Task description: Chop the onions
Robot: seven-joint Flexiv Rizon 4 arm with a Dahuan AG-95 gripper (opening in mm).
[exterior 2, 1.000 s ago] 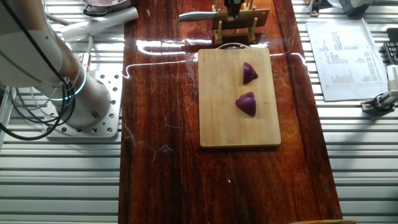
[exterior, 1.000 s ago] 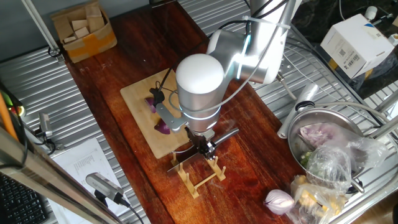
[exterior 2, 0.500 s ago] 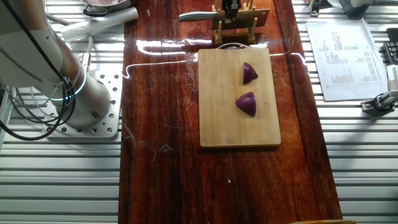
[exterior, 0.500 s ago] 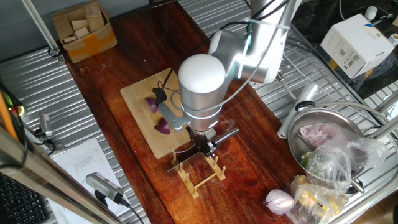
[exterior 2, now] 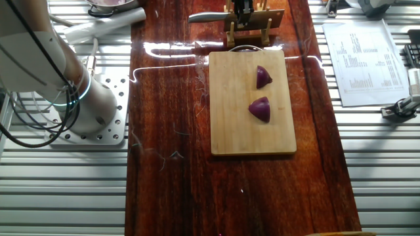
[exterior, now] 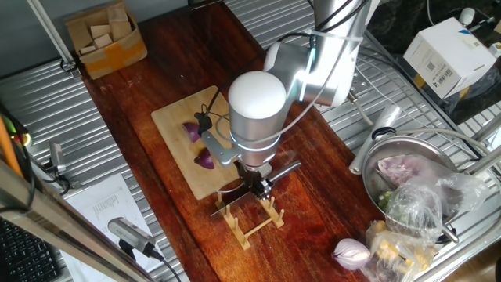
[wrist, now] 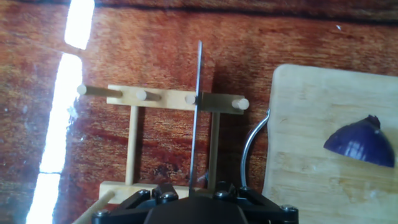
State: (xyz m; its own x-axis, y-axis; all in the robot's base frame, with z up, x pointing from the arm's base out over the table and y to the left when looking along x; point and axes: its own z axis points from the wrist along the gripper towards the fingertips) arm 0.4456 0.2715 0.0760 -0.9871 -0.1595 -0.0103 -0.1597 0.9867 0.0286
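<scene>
Two onions (exterior 2: 262, 92) lie on one board (exterior 2: 236, 124); gripper (exterior: 257, 185) apparently clamps one cleaver (wrist: 198, 106).

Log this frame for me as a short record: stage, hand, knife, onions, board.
stage: at the knife rack, no cutting yet
hand: low over the wooden rack, at the knife's handle end; whether it grips cannot be told
knife: on edge in the rack, between the pegs
onions: two purple wedges lying apart, unchopped
board: cutting board beside the rack, metal loop handle toward it
</scene>
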